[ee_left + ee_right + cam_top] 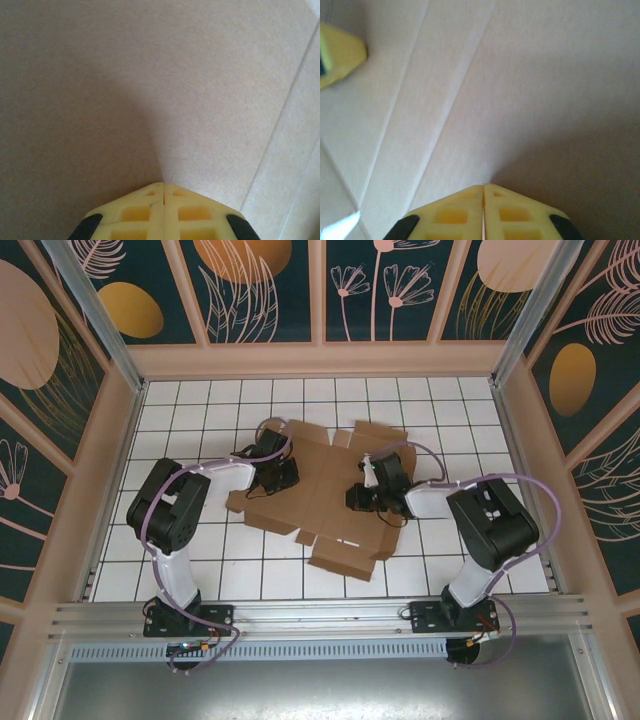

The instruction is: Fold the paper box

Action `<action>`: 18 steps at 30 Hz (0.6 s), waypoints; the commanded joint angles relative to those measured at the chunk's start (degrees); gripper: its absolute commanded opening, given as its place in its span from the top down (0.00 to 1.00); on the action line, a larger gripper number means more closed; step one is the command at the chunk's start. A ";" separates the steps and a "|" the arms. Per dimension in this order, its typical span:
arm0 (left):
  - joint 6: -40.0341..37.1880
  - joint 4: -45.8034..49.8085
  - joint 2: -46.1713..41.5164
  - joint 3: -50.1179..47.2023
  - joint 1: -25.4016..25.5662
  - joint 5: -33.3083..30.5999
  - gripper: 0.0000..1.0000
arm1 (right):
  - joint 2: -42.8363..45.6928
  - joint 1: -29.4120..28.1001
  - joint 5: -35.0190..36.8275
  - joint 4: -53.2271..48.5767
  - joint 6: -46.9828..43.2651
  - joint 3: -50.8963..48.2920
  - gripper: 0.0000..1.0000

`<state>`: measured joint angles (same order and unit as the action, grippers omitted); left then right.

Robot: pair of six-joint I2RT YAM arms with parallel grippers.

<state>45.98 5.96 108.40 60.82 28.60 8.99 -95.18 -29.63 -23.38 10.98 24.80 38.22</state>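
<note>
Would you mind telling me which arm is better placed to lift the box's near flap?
Probably the right. The right pincer, shut, rests on the paper box just beyond that near flap, while the left pincer, also shut, sits farther off, toward the left side.

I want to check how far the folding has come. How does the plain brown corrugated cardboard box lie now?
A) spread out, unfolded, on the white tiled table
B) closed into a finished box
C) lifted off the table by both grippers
A: the top view shows the brown cardboard box spread out on the white tiled table, with its flaps lying outward.
</note>
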 commanded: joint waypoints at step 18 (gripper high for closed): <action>5.71 -4.57 -2.92 -11.39 -0.56 4.54 1.00 | 31.23 18.85 7.54 -4.93 7.22 -16.24 0.35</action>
<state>50.26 -4.36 105.01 52.12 28.03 12.82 -65.69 -12.32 -17.41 6.98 30.26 23.86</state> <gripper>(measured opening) 0.050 0.648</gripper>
